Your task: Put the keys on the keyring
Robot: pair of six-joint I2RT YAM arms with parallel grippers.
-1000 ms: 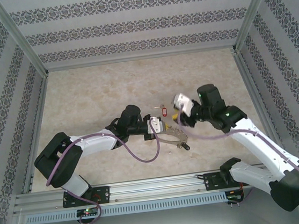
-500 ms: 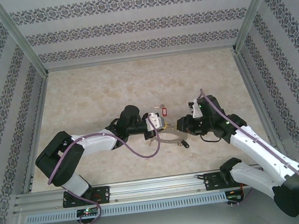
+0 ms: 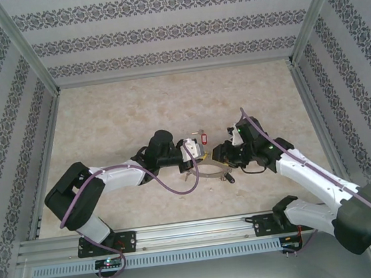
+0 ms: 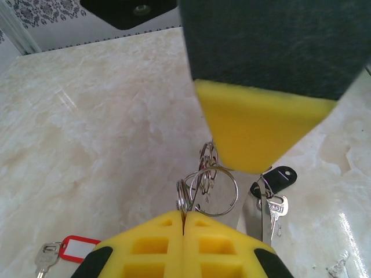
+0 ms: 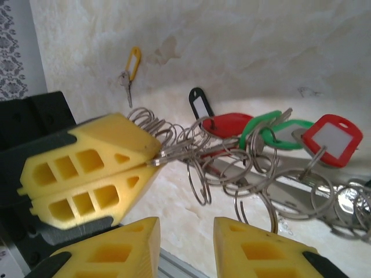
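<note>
My left gripper (image 3: 198, 153) (image 4: 184, 215) is shut on a wire ring of the keyring (image 4: 214, 184), holding the bunch well above the table. In the right wrist view the keyring (image 5: 232, 168) trails right from the left gripper (image 5: 152, 155) as linked rings with red (image 5: 329, 136), green (image 5: 272, 131) and black (image 5: 199, 105) tags. My right gripper (image 3: 218, 154) (image 5: 186, 231) is open, nothing between its fingers, just short of the rings. One loose key with a red tag (image 4: 74, 249) (image 3: 203, 137) lies on the table. Another with a yellow tag (image 5: 132, 65) lies farther off.
A flat metal strip (image 5: 301, 194) hangs with the rings above the marble table (image 3: 116, 120). A metal rail (image 3: 196, 232) runs along the near edge, and patterned walls (image 3: 160, 34) enclose the other sides. One of the right gripper's yellow fingers (image 4: 261, 130) hangs close above the rings.
The right arm has swung down and left, bringing its gripper close to the left gripper and the rings. The left arm has stayed put, still shut on the ring.
</note>
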